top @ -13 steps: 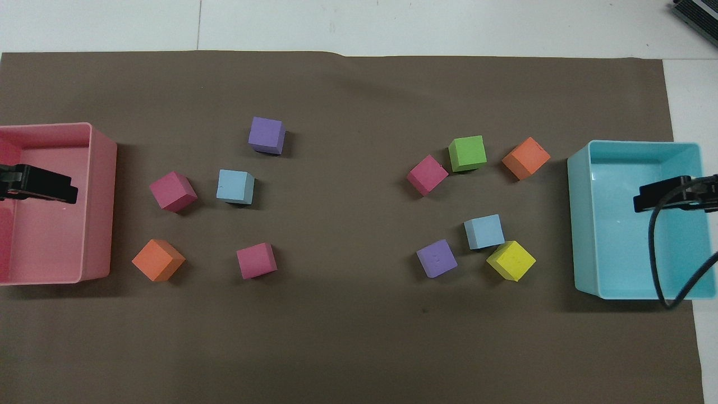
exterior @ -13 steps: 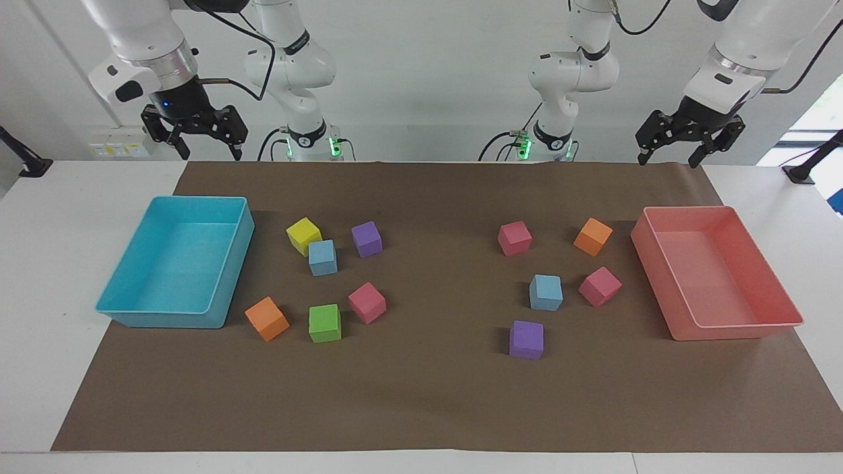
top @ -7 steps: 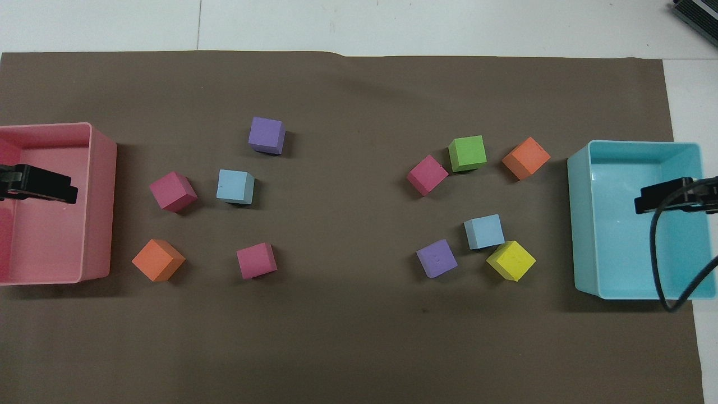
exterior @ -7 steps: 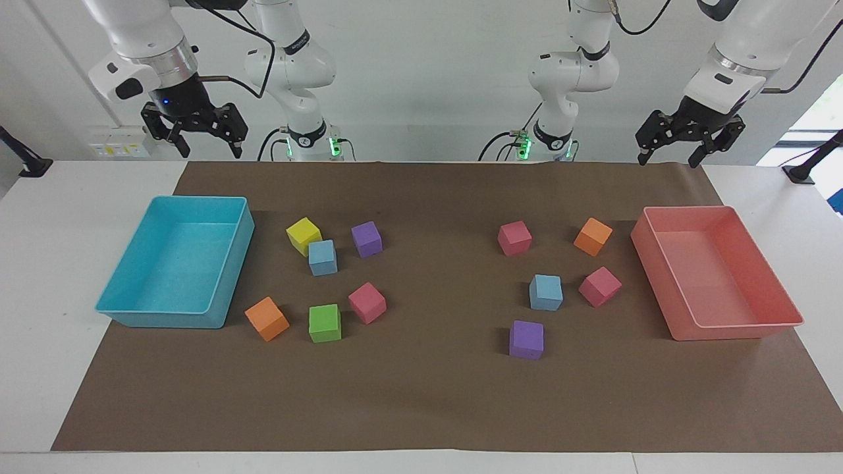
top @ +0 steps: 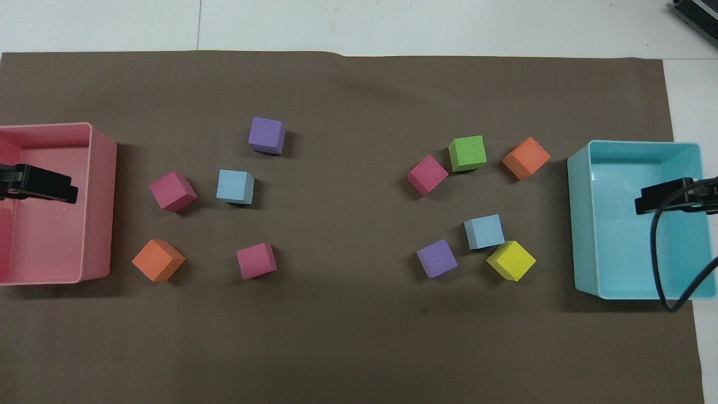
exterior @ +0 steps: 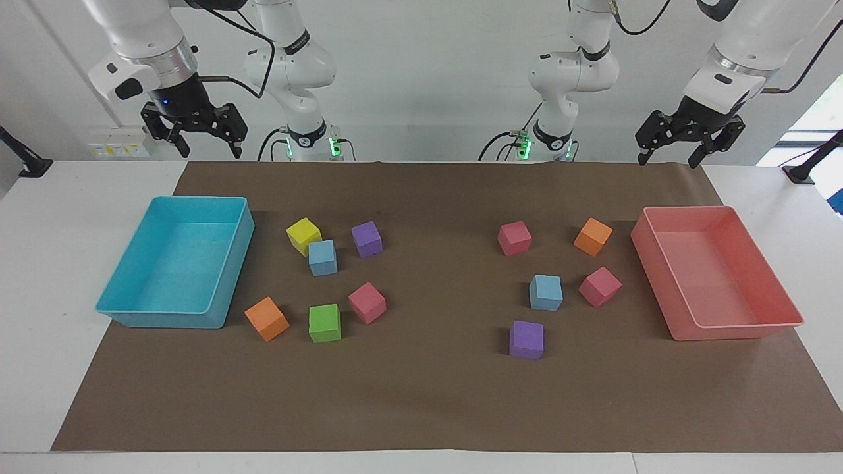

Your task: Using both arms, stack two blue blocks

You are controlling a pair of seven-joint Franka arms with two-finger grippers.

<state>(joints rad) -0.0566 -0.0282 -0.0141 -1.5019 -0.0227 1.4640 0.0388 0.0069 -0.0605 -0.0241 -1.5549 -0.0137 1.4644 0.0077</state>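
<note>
Fingers spread and empty, we hold left gripper (exterior: 668, 155) upper right, right gripper (exterior: 205, 146) upper left, blue blocks (exterior: 323, 257) (exterior: 546, 292) unstacked mid-frame.

Clock set: 12 = away from the robots, 3 = toward the right arm's end.

The surface (top: 392, 22) carries one tray at each end, with two cube groups between them, well apart.

Group toward 9, read from block A (top: 235, 186):
- cube 1 (top: 267, 135) at 1
- cube 2 (top: 173, 191) at 9
- cube 3 (top: 157, 260) between 7 and 8
- cube 4 (top: 256, 260) between 5 and 6
- tray 1 (top: 104, 202) at 9, outside cube 2

Group toward 3, read from block B (top: 483, 231):
- cube 5 (top: 510, 260) just beside it, between 4 and 5
- cube 6 (top: 436, 258) at 8
- cube 7 (top: 427, 174) between 10 and 11
- cube 8 (top: 467, 152) at 12
- cube 9 (top: 525, 157) at 1
- tray 2 (top: 578, 224) at 3
</note>
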